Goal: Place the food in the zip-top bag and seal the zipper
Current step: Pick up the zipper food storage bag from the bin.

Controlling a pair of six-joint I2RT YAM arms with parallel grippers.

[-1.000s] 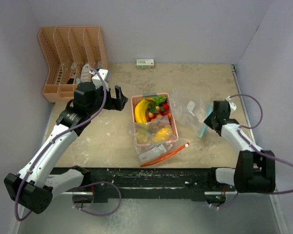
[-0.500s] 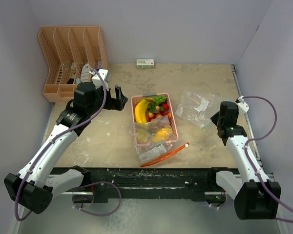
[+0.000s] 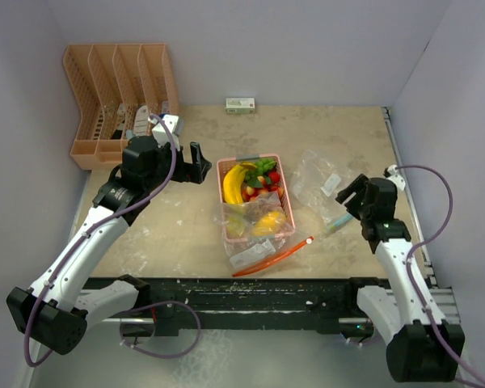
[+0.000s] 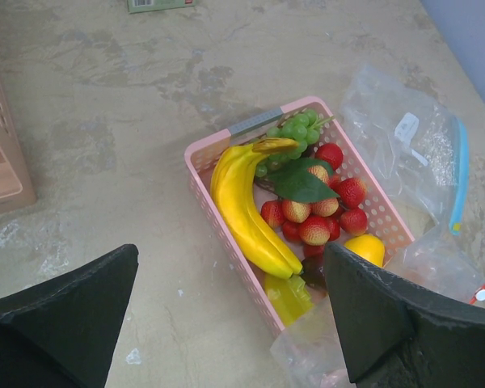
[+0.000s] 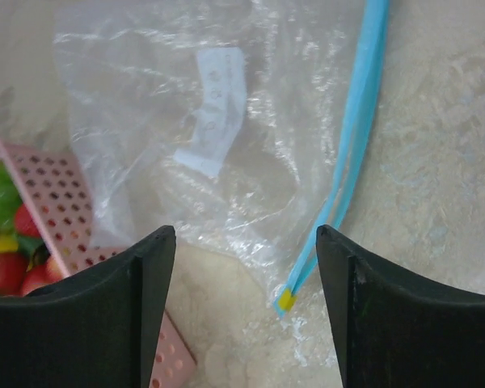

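Top view: my left claw (image 3: 198, 164) spread wide, empty, just left of pink basket (image 3: 230, 162). My right claw (image 3: 349, 192) open, empty, at near edge of zip-top bag (image 3: 317, 179).
Left wrist: bananas (image 4: 246, 202), strawberries (image 4: 339, 194), grapes (image 4: 295, 128) all in basket.
Right wrist: fingers (image 5: 105, 315) wide apart, nothing gripped. Blue zipper (image 5: 356, 153) end lies between them.

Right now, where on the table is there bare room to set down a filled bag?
Bare tabletop lies left of the pink basket, between it and the left arm, and along the back from the small box to the right wall. Crowded: the middle, with the basket, the blue-zipper bag on its right and the red-zipper bag at its near end.
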